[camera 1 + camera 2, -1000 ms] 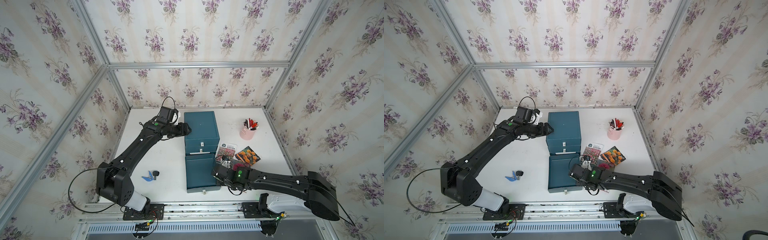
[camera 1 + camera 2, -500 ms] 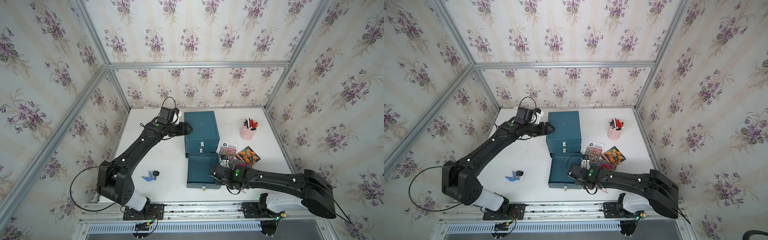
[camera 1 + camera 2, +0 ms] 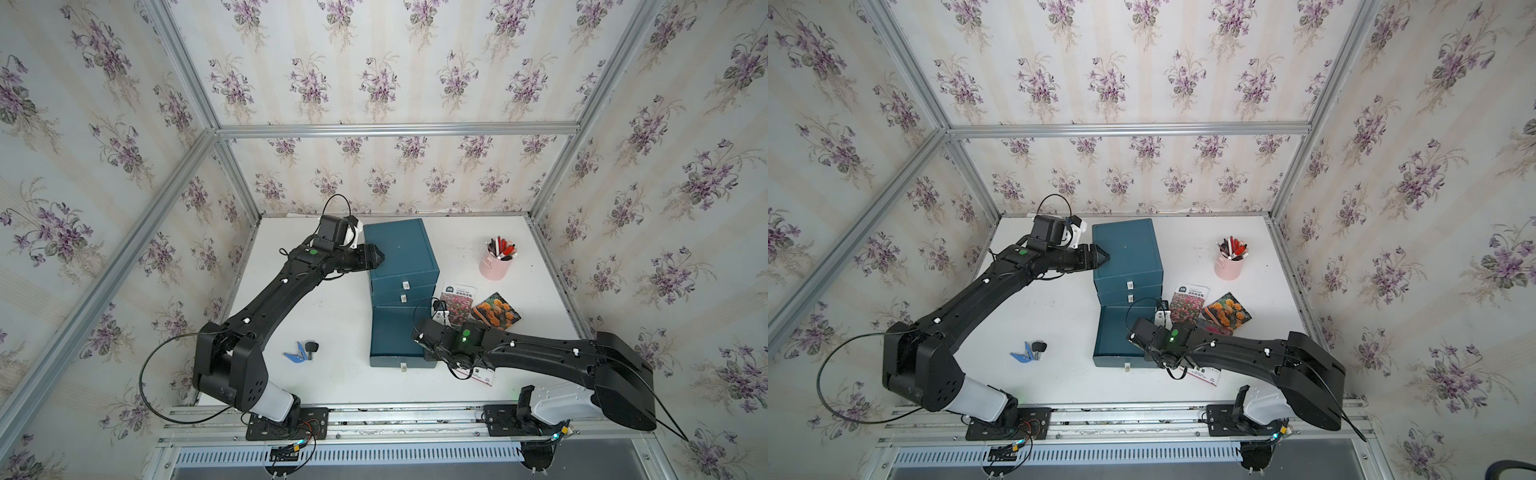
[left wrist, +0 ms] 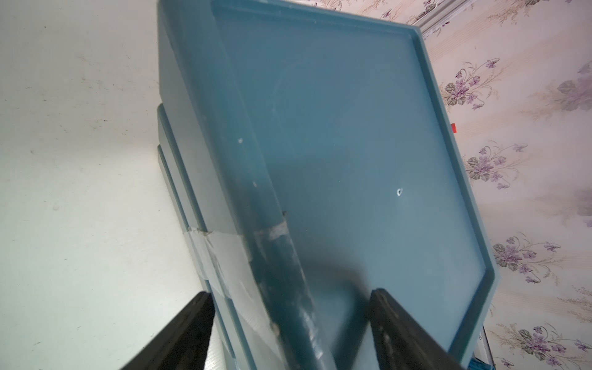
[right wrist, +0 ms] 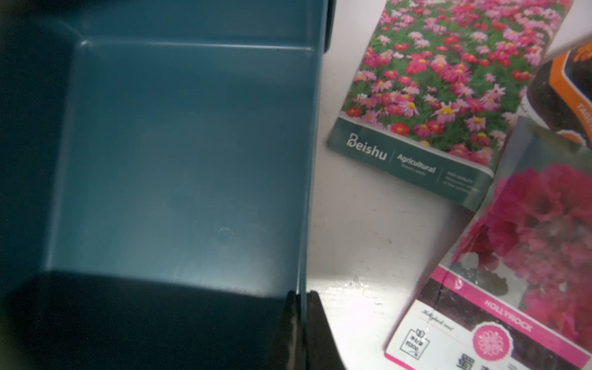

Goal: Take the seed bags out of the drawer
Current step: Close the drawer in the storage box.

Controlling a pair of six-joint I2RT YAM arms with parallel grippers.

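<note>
Sliding inward, the drawer (image 5: pixel 179 160) sits deeper in the cabinet (image 4: pixel 352 128) than before, right tool (image 5: pixel 301 298) clenched on its side wall to steer it. And the left tool (image 4: pixel 290 293), jaws apart, straddles the cabinet's edge, likely bracing it. All three seed bags (image 5: pixel 432 80) lie on the bench (image 5: pixel 352 240) just beside the right tool; drawer's bare.

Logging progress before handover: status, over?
Left gripper open, astride cabinet top edge. Right gripper shut on drawer side wall. Drawer looks empty; three seed bags on table beside it, one partly under right arm.
</note>
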